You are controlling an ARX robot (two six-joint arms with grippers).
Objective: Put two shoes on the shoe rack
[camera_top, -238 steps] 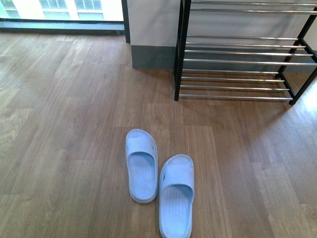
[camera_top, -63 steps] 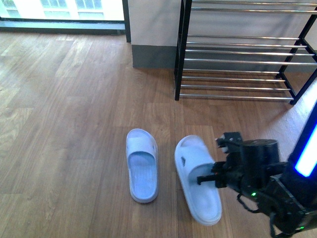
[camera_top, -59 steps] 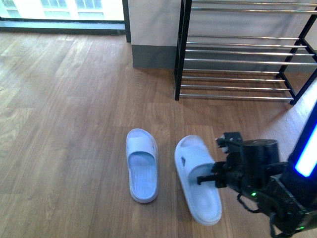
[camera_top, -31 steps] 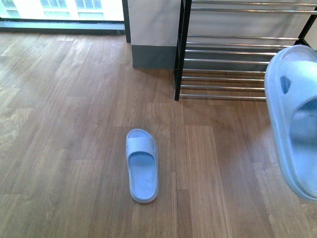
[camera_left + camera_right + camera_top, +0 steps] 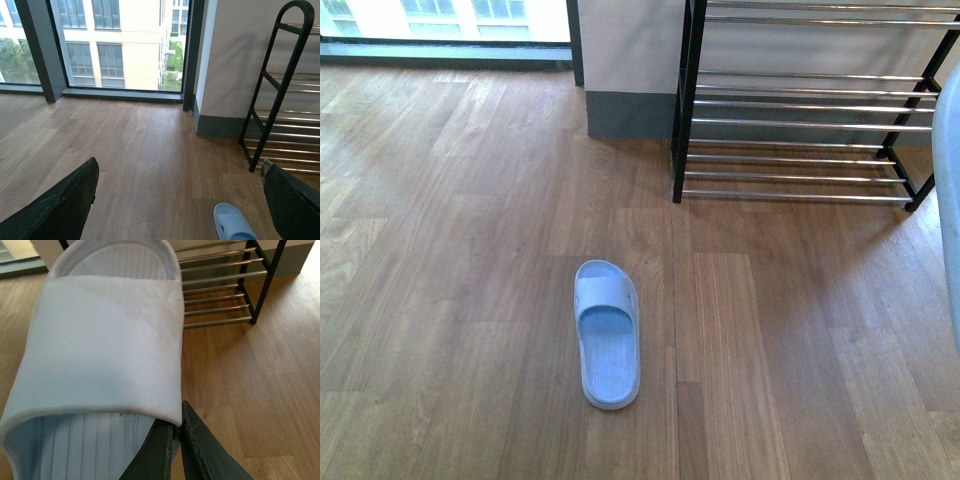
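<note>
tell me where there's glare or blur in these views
Front view: window blown out white, light blue rubber slide on the floor sharp, pale blurred strip at right edge. Right wrist view: held light blue slide in focus, chrome rack bars glinting.

Pale blue, warm brown, black and chrome.
The floor slide at six o'clock and the held slide are pale blue with finely ribbed footbeds, the held one faintly grey-smudged; floor is brown wood-grain planks; shoe rack at one o'clock has black frame, chrome bars; skirting grey.
</note>
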